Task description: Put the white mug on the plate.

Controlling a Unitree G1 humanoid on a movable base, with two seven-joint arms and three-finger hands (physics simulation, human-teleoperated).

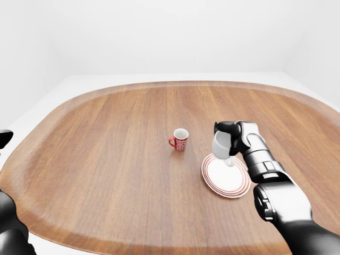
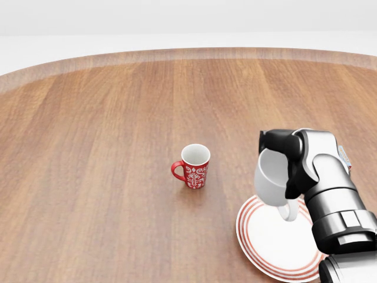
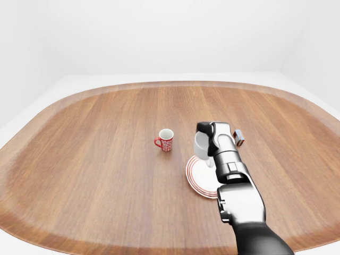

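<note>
1. Right now I have the right hand [image 2: 281, 154] wrapped around the white mug [image 2: 272, 181], its dark fingers [image 2: 277, 141] closed over the upper side of the cup so it hangs in the grip.
2. From the head view, the mug is tilted, its mouth turned toward the view's left and its handle pointing down toward the plate [image 2: 265, 247].
3. I see the mug held over the plate's upper left rim; the handle's tip overlaps the plate in that view, and I cannot tell whether it touches.
4. On the tabletop [image 2: 94, 147], the plate lies in the near-right part, toward the bottom edge as the head view shows it, flat, white with red rings.
5. Left of the plate, near the middle of the tabletop, I can see a red mug [image 2: 194, 166] standing upright, white pattern on its side, handle to the view's left, well apart from the hand.
6. Beyond my forearm, toward the table's right edge, a small box [image 3: 239, 138] shows in the right-eye view.
7. My left hand [image 1: 4, 139] only peeks in at the left edge of the left-eye view, off the table; I cannot tell how its fingers stand.
</note>
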